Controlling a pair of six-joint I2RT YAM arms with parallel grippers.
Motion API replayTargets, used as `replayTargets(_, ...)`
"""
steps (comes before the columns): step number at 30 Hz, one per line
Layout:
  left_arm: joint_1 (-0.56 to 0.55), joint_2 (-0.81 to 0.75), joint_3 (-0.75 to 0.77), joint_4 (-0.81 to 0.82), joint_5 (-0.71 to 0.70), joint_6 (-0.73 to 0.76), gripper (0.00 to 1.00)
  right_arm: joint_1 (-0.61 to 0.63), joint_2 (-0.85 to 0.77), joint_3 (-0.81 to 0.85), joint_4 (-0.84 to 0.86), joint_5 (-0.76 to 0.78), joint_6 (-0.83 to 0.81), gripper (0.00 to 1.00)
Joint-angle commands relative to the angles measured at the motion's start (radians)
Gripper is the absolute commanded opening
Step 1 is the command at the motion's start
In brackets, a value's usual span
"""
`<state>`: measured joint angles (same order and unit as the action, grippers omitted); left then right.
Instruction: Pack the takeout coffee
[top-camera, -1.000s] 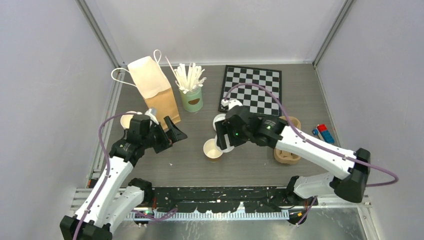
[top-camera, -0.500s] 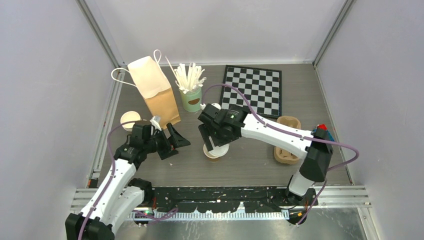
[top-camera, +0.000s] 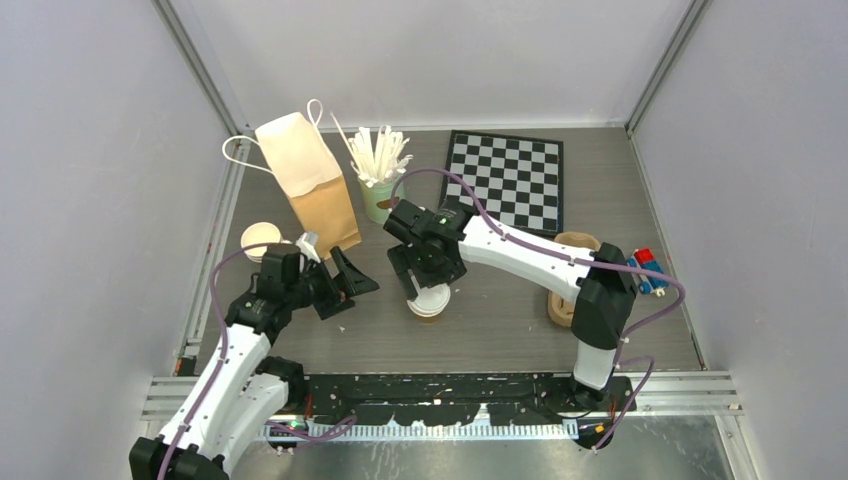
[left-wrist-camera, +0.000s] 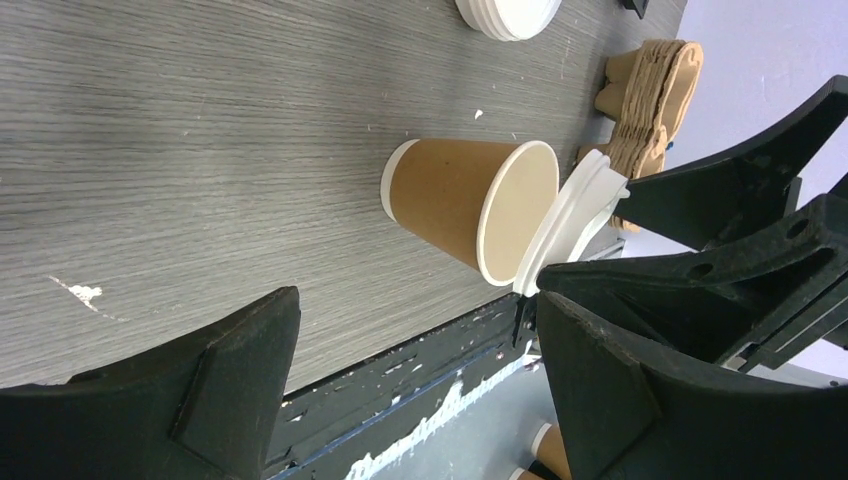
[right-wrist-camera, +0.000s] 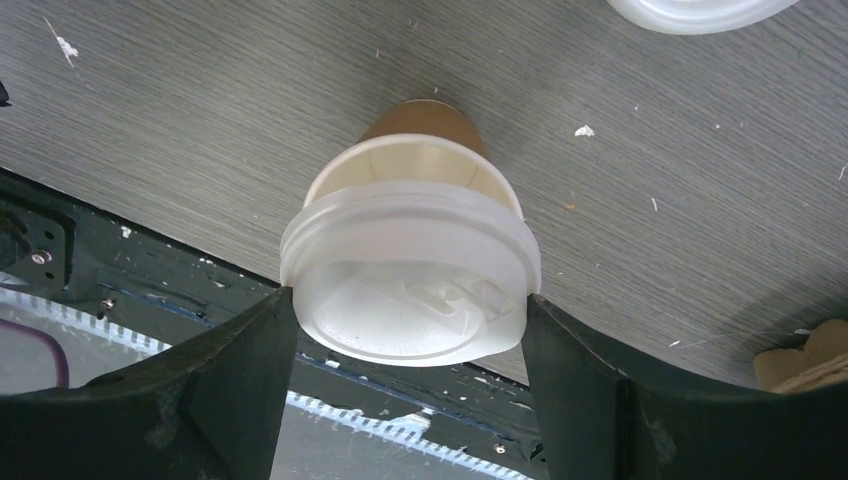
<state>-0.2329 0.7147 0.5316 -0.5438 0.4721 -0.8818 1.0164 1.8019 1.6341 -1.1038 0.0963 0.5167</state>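
Tan cups (top-camera: 262, 238): 2 | right end effector (right-wrist-camera: 408, 305): grips 1 white lid (right-wrist-camera: 400, 255) | left end effector (left-wrist-camera: 415, 295): wide

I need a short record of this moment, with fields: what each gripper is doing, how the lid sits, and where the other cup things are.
right gripper: closed on the white lid, above the centre cup
white lid: tilted against the cup's rim, not seated
centre cup: upright on the table, mouth partly uncovered
left gripper: open, empty, beside the centre cup
second cup: upright, no lid, left of the paper bag
spare lid: flat on the table beyond the centre cup
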Motion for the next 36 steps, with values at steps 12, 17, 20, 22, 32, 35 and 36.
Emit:
replayTargets(12, 0.007, 0.005, 0.007, 0.014, -0.005, 0.014, 0.89, -0.039, 0.065, 0.082, -0.060, -0.083, -0.064, 0.74)
replayTargets(17, 0.007, 0.011, 0.004, 0.020, -0.003, 0.014, 0.89, -0.040, 0.085, 0.096, -0.060, -0.121, -0.070, 0.74)
replayTargets(20, 0.007, 0.014, 0.005, 0.023, -0.002, 0.014, 0.89, -0.041, 0.094, 0.100, -0.060, -0.124, -0.073, 0.75)
replayTargets(22, 0.007, 0.017, 0.005, 0.025, 0.000, 0.014, 0.89, -0.042, 0.098, 0.105, -0.061, -0.123, -0.074, 0.75)
replayTargets(32, 0.007, 0.022, -0.003, 0.036, 0.005, 0.011, 0.88, -0.054, 0.123, 0.122, -0.076, -0.104, -0.083, 0.78)
replayTargets(35, 0.007, 0.018, -0.002, 0.034, 0.004, 0.010, 0.88, -0.055, 0.122, 0.127, -0.075, -0.099, -0.084, 0.80)
replayTargets(36, 0.007, 0.017, -0.003, 0.034, 0.005, 0.010, 0.88, -0.055, 0.121, 0.129, -0.076, -0.099, -0.085, 0.81)
